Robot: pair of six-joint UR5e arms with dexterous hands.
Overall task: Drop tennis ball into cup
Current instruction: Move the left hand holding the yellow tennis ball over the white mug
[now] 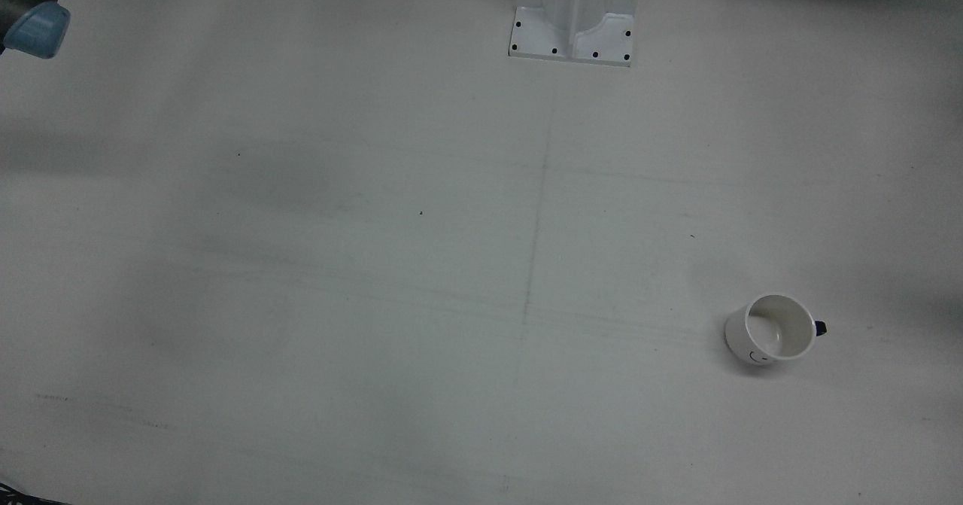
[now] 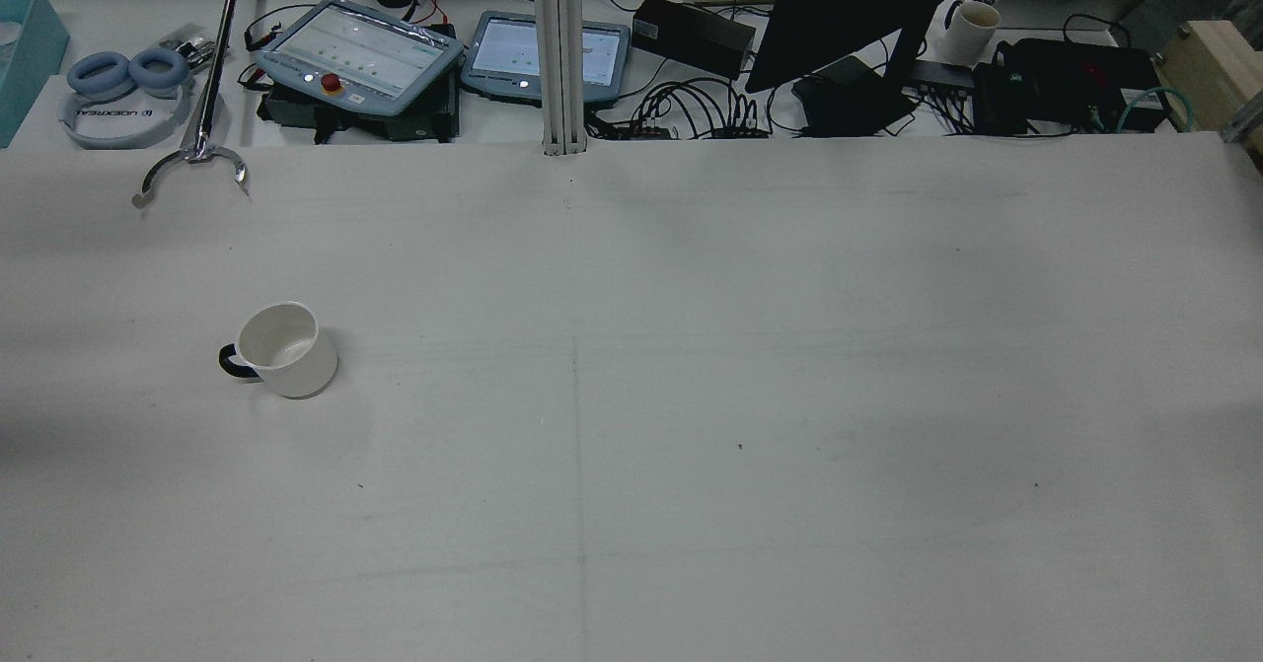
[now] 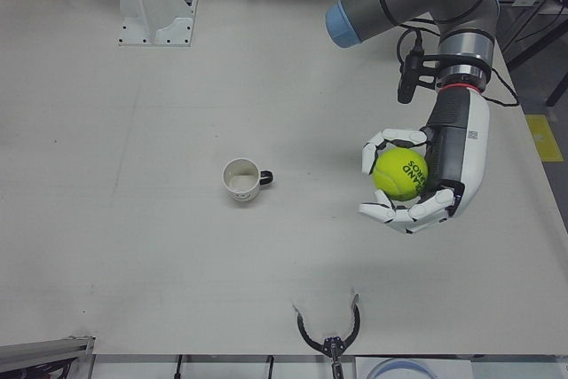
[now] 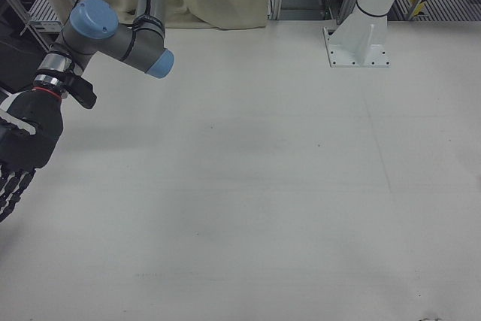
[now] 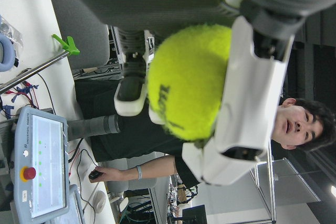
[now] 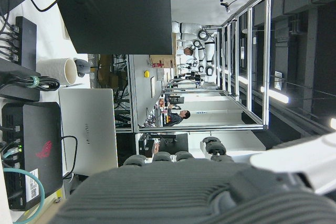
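A white cup (image 3: pixel 241 179) with a dark handle stands upright on the white table, also seen in the front view as the cup (image 1: pixel 773 330) and in the rear view as the cup (image 2: pixel 283 349); nothing lies inside it. My left hand (image 3: pixel 424 178) is shut on a yellow-green tennis ball (image 3: pixel 399 174), held above the table well to the view's right of the cup. The left hand view shows the ball (image 5: pixel 190 80) clasped between white fingers (image 5: pixel 245 103). My right hand (image 4: pixel 19 154) hangs at the far left edge of the right-front view with fingers extended, holding nothing.
A white arm pedestal (image 1: pixel 575 16) is bolted to the table. A metal claw tool (image 2: pixel 192 154) lies at the table's far edge. Teach pendants (image 2: pixel 360 50), cables and a monitor (image 2: pixel 858 11) sit beyond that edge. A person is standing behind the desk (image 5: pixel 294 124).
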